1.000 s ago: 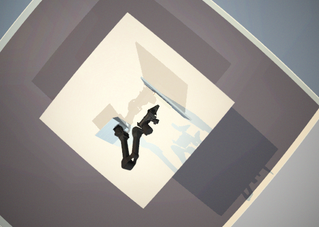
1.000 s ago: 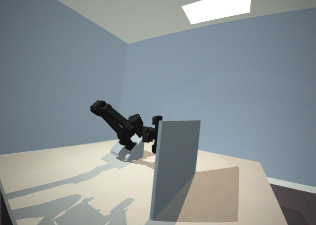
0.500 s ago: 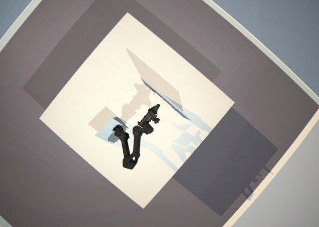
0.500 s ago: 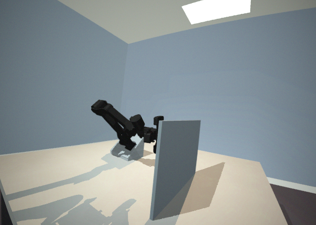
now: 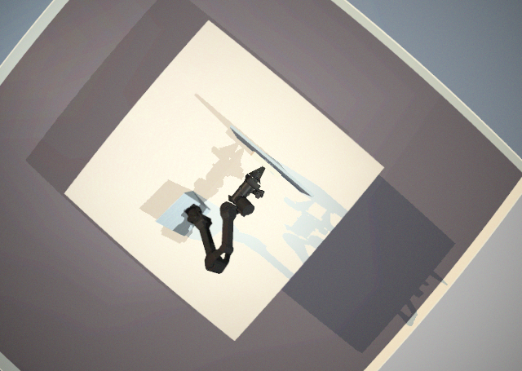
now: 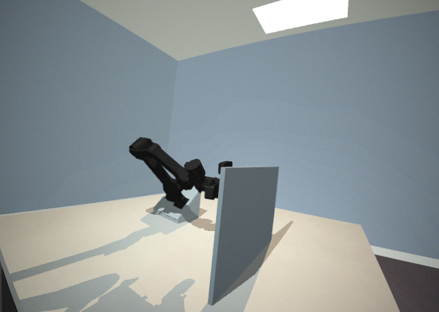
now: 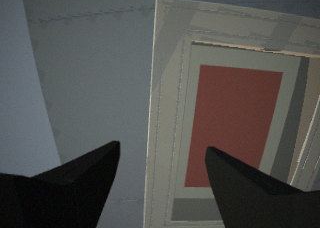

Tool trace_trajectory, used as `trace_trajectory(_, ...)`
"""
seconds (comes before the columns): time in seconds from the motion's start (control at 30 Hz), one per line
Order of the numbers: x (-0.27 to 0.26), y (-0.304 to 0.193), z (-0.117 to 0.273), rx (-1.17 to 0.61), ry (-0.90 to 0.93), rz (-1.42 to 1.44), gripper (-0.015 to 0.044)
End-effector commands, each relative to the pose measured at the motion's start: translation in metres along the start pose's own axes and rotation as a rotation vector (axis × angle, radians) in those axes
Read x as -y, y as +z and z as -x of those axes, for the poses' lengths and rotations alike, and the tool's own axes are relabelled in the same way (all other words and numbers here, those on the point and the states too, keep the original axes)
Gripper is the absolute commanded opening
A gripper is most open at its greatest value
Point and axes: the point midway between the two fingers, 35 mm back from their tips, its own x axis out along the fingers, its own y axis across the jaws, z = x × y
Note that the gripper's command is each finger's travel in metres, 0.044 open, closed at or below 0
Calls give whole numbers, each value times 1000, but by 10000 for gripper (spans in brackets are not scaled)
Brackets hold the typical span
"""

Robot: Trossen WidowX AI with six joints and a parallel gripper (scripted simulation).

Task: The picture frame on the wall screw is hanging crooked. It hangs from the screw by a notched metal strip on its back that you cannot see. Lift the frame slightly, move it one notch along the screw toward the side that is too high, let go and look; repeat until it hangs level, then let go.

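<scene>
Top view: the table (image 5: 147,135) (image 6: 319,266) carries an upright panel (image 5: 269,161) (image 6: 247,212) (image 7: 100,88), with the bent arm (image 5: 227,227) (image 6: 166,160) facing it. On the panel's arm-facing side is the frame (image 7: 165,163), red-centred, just ahead of the claw (image 5: 263,168) (image 6: 223,181) (image 7: 163,151), whose fingers stand apart, holding nothing.

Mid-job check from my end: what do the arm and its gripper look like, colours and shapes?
The arm is black, with slim straight links and chunky, rounded joint housings. The gripper is black too, its two fingers wedge-shaped and tapering to narrow tips. I can make out no cables or markings.
</scene>
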Motion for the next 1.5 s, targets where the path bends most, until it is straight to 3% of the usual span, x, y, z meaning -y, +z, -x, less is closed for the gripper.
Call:
trace_trajectory(0.0,-1,1,-6,7,2,2,260)
trace_trajectory(1.47,0,2,-19,7,2,2,260)
